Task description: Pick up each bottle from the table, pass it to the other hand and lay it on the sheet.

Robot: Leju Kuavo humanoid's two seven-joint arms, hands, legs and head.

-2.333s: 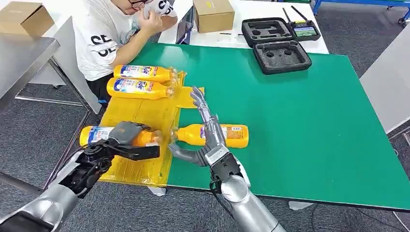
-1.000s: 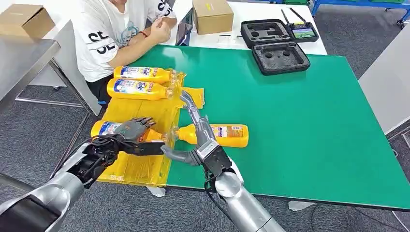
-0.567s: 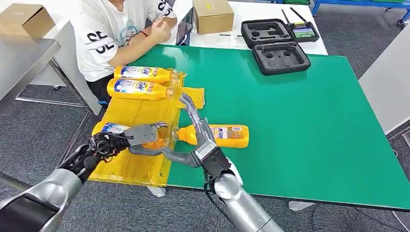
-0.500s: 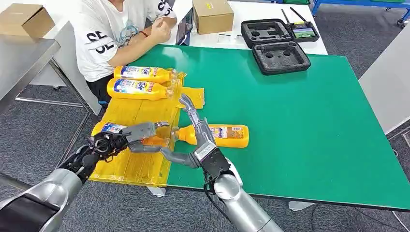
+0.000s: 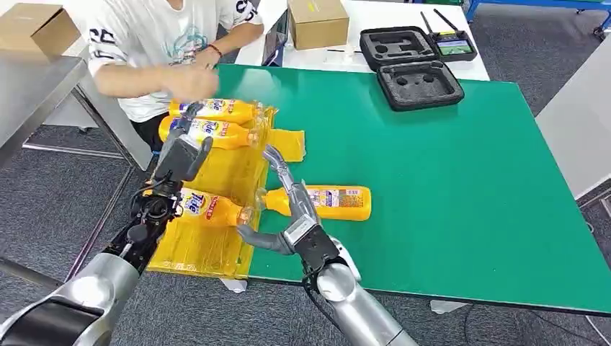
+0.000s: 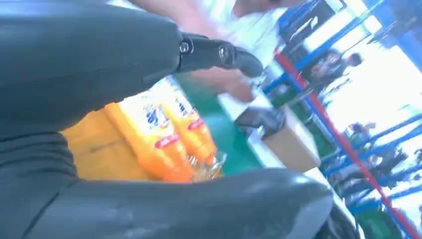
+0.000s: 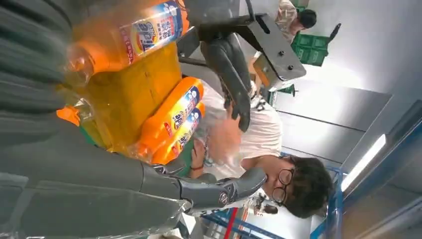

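An orange bottle (image 5: 209,207) lies on the yellow sheet (image 5: 220,169) near its front, with nothing gripping it. Above and just behind that bottle my left hand (image 5: 184,153) hangs with straight, spread fingers and holds nothing. Two more orange bottles (image 5: 212,109) (image 5: 204,132) lie side by side at the sheet's far end; the left wrist view shows them too (image 6: 164,134). One bottle (image 5: 328,201) lies on the green table (image 5: 447,166) with its cap toward the sheet. My right hand (image 5: 284,209) lies open at that bottle's neck, fingers stretched away from me, thumb out toward the sheet.
A person sits at the table's far left corner, one blurred hand (image 5: 191,83) over the two far bottles. Black foam cases (image 5: 419,83) and a cardboard box (image 5: 317,21) stand at the back. A grey table (image 5: 36,79) stands to the left.
My left hand let go of the bottle on the sheet and rose away from it, toward the far bottles. The person's arm reached out over those bottles. My right hand barely moved.
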